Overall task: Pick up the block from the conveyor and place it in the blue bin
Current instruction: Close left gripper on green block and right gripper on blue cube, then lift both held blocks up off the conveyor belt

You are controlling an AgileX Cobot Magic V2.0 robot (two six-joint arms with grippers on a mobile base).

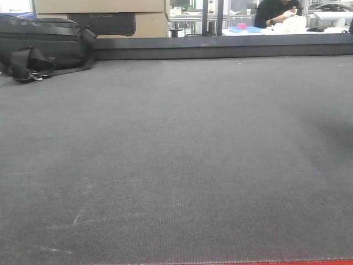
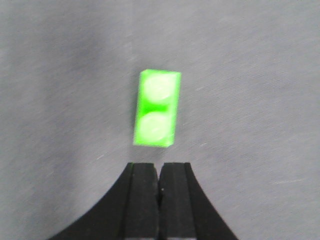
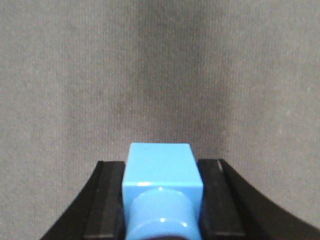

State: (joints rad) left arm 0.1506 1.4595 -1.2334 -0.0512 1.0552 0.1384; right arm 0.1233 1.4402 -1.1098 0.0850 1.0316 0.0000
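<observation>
Front view: the conveyor (image 1: pixel 176 165) fills almost the whole frame as dark grey woven belt, with a sliver of its red frame (image 1: pixel 276 263) at 6 o'clock. A black bag (image 1: pixel 44 44) rests on the far part of the belt at 10 o'clock, with cardboard boxes (image 1: pixel 99 6) behind it at 11. At 1 o'clock, beyond the belt, a person (image 1: pixel 276 11) in dark clothes sits at a white table beside a blue tray (image 1: pixel 245 29). Neither arm nor any block shows here.

Left wrist view (somewhat blurred): the left gripper (image 2: pixel 159 172) has its two black fingers pressed together, with no gap between the tips and nothing held. A green block (image 2: pixel 157 107) with two round studs on top lies flat on the belt at 12 o'clock from the tips, near them but not touching.

Right wrist view: the right gripper (image 3: pixel 160 162) is clamped on a blue block (image 3: pixel 160 175), one finger against each side, with a round stud facing the camera. The block is carried above the belt, which runs bare towards 12 o'clock.
</observation>
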